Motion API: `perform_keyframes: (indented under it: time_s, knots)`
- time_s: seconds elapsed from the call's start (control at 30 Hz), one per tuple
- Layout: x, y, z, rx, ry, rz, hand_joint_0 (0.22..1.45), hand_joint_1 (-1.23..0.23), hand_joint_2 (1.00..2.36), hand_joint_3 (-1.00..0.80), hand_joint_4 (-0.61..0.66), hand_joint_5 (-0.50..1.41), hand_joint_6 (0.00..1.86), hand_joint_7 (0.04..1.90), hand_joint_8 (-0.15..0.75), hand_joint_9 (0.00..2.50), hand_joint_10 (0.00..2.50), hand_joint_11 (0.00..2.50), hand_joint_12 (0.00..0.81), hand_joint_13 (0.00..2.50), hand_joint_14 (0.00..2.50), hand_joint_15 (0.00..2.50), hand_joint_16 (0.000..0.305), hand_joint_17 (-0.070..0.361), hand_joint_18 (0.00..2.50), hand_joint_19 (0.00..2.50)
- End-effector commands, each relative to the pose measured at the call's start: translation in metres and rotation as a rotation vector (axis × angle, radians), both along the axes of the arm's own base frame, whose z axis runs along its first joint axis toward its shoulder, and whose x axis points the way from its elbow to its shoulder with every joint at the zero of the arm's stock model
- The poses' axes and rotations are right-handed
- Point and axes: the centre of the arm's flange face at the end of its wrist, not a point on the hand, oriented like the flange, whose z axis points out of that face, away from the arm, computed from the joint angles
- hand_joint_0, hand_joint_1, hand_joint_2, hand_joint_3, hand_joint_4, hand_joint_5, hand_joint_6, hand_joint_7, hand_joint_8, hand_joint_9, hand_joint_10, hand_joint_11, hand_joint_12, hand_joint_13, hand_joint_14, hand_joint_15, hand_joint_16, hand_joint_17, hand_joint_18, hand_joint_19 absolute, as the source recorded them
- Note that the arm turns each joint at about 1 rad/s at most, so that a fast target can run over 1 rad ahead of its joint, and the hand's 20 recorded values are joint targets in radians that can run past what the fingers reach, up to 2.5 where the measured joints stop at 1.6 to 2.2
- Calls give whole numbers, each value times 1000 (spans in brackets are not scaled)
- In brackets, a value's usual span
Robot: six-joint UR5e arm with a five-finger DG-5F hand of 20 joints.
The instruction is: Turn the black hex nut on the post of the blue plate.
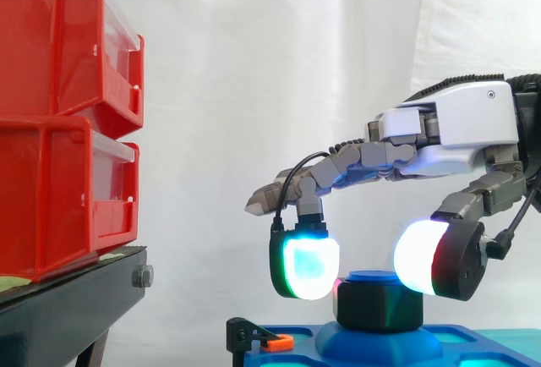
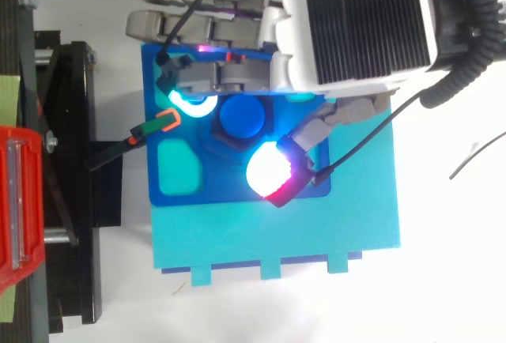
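Observation:
The black hex nut (image 1: 376, 306) sits on the blue post (image 2: 241, 116) of the blue plate (image 1: 473, 342). My hand (image 1: 456, 126) reaches in from the right, just above it. One finger is bent down, and its glowing pad (image 1: 306, 267) sits at the nut's far left side. The thumb pad (image 2: 267, 171) sits against the nut's near right side. The two pads pinch the nut's upper part between them, while the other fingers (image 1: 279, 194) stretch straight out to the left, above the plate.
Under the blue plate lies a larger teal base (image 2: 277, 236). A small black and orange clip (image 2: 154, 126) sits at the plate's left edge. Stacked red bins (image 1: 59, 122) stand on a black stand (image 1: 76, 299) to the left.

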Motion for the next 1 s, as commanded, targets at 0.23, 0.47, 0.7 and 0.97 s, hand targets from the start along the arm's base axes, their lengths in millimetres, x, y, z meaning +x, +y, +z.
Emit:
perform_keyframes:
  time_s: [0.23, 0.47, 0.7, 0.97]
  knots:
    - [-3, -9, 0, 2, 3, 6, 396, -429, 1000, -500, 251, -206, 630, 1030, 272, 195, 0, 45, 413, 126, 1, 42, 65, 146, 0, 26]
    - [-4, -11, 1, 3, 2, 16, 397, -429, 1000, -500, 250, -206, 629, 1032, 274, 195, 0, 36, 412, 127, 0, 39, 65, 145, 0, 31]
    - [0, -9, 13, 4, -2, 20, 395, -446, 1000, -500, 245, -203, 603, 1064, 274, 193, 2, 40, 413, 129, 0, 40, 65, 146, 0, 31]
    - [4, -2, 20, 2, -10, 25, 388, -549, 1000, -500, 251, -199, 548, 1137, 274, 193, 2, 43, 415, 132, 0, 36, 66, 148, 0, 26]
